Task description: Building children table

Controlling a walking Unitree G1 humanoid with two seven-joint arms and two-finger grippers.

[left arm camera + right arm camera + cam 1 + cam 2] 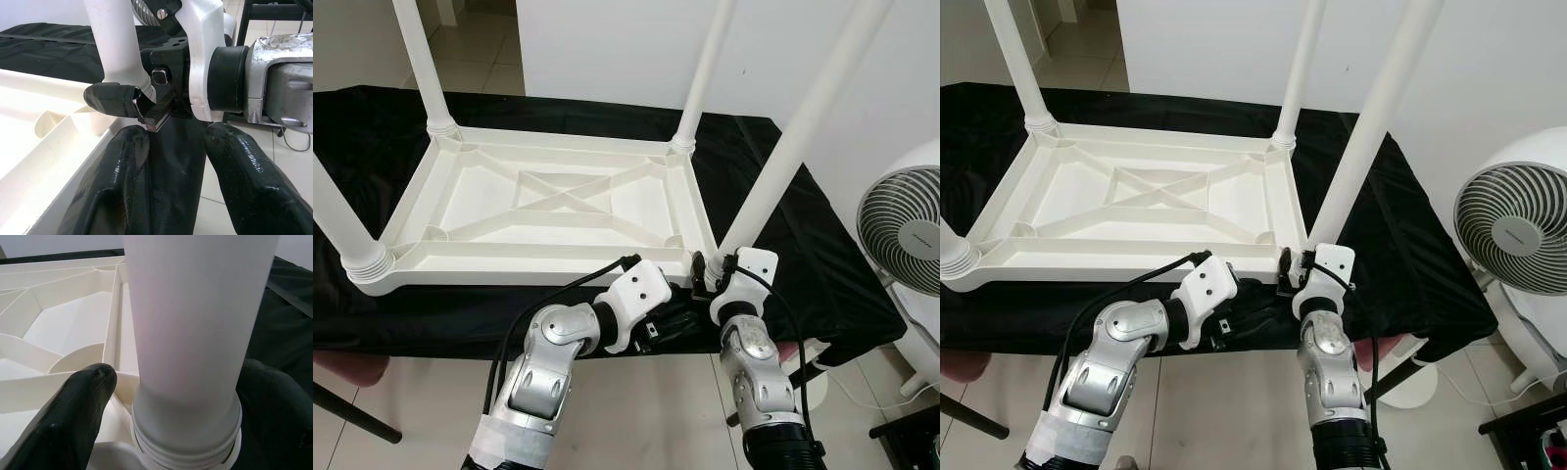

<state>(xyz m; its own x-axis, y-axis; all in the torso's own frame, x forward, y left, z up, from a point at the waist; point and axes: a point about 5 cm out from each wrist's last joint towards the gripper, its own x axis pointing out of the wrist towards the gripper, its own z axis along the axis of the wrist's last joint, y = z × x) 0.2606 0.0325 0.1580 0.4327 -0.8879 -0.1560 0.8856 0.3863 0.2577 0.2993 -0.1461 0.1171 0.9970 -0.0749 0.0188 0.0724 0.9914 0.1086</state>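
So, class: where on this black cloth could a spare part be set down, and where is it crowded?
Free: cloth left of the tabletop, and the strip right of it toward the fan. Crowded: the near right corner, where both tools meet at the leg.

Bright, even indoor light with soft, faint shadows — the head views are sharp throughout. The white table (548, 201) nearly washes out against the black cloth (783, 225), which swallows detail. Wrist views are softer: the fingers (117, 196) up close blur, and the leg (195, 333) is a pale, featureless glow.
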